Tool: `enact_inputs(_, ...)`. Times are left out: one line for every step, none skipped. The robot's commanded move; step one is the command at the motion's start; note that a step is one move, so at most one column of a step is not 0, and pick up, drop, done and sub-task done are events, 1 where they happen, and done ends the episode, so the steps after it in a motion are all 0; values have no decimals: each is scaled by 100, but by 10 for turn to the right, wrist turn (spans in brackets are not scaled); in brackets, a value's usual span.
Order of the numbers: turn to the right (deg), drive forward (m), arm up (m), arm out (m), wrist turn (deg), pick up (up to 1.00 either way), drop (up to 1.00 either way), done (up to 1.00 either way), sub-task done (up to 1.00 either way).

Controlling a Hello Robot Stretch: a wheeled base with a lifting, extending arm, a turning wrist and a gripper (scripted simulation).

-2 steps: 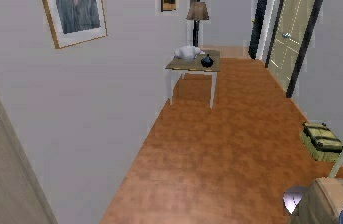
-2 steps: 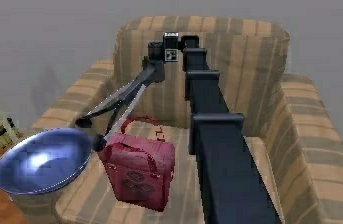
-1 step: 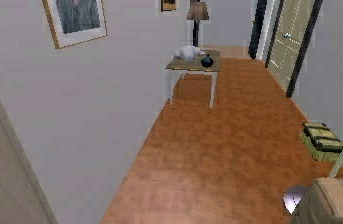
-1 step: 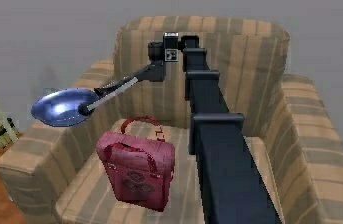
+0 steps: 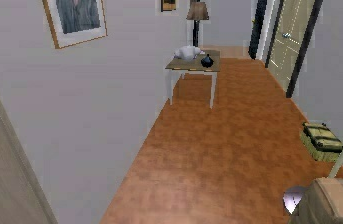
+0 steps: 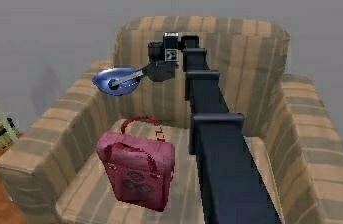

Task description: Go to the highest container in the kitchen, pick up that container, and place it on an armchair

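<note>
Beige-and-brown striped upholstery covers the armchair [image 6: 279, 130], and the dark arm [image 6: 219, 140] reaches across it. A pink bag [image 6: 134, 168] lies on the armchair's seat. The gripper [image 6: 139, 72] holds the blue container [image 6: 114, 82], which hangs at its far end, clear of the chair. The gripper is closed on the container.

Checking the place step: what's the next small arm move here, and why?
Probably lower the arm a little. The gripper holds the blue container, which hangs above the striped armchair, near its back corner, clear of the cushion. The pink bag lies toward the seat's front, so a straight descent looks likely to miss it.
</note>
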Motion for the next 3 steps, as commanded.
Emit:
enact_inputs(0,0,0,0,390,0,0,0,0)
enact_inputs(0,0,-18,0,0,0,0,0,0)
enact_inputs(0,0,-32,0,0,0,0,0,0)
